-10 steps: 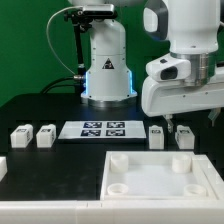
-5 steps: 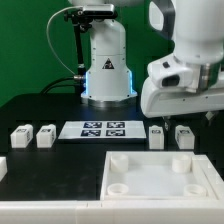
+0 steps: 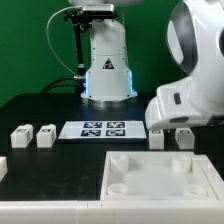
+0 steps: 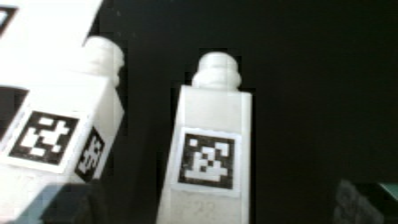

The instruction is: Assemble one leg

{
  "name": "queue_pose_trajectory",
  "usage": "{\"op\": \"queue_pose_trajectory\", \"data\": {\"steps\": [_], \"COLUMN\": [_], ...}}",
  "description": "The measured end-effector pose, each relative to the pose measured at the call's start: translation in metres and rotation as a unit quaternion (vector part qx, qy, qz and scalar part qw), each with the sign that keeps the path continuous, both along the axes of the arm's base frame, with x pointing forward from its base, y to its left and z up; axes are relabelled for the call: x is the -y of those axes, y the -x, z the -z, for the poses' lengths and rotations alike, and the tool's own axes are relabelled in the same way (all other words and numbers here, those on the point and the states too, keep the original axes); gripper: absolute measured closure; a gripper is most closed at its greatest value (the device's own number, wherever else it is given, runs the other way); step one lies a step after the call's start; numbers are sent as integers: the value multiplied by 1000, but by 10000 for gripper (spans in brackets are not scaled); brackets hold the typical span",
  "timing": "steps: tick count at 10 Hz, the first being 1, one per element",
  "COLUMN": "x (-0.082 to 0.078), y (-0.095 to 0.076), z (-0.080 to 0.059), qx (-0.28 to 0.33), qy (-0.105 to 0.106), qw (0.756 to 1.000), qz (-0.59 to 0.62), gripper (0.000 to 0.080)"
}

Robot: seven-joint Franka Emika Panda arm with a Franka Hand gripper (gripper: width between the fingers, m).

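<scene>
Currently, the large white tray point(image 3: 155, 182) lies on the black bench point(image 3: 60, 160) at the near right of the exterior view; inside its rim only its own round corner sockets point(image 3: 119, 163) show. Behind its far edge stand two small white blocks, the inner right leg point(image 3: 157, 137) and the outer right leg point(image 3: 184, 136), near each other but apart. Two further blocks, the far left leg point(image 3: 20, 136) and the near left leg point(image 3: 45, 135), stand at the exterior view's left, and the marker board point(image 3: 100, 128) lies flat between the two pairs. The robot base point(image 3: 105, 60) sits behind the marker board. The end effector point(image 3: 172, 125) hangs just above the right pair, under the white wrist housing point(image 3: 190, 100); its fingers are hidden in the exterior view, but it is spread. The wrist view centres on the leg point(image 4: 214, 140), with its tag point(image 4: 212, 160) facing the camera and a rounded peg point(image 4: 215, 68) at one end. A neighbouring leg point(image 4: 63, 120) lies beside it, apart. Which block of the right pair is the leg cannot be told. Compared with half a second ago, the wrist housing has turned, and it now covers the fingers that were visible then. The tray, blocks and marker board are unmoved.
</scene>
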State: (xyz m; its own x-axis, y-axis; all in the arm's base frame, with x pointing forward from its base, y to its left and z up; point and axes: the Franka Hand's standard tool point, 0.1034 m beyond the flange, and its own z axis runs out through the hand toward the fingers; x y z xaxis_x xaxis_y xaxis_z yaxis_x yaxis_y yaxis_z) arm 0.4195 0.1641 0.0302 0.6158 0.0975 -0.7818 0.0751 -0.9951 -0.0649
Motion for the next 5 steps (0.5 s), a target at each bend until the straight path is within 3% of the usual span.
{"op": "queue_pose_trajectory", "data": {"steps": [2, 3, 5], "x": [-2, -1, -3], "y": [10, 17, 21], "z": [6, 15, 21], "qx": [-15, -27, -27], "qy": [25, 30, 33], "qw": [999, 999, 999], "qz": [13, 16, 16], "gripper": [151, 151, 151]}}
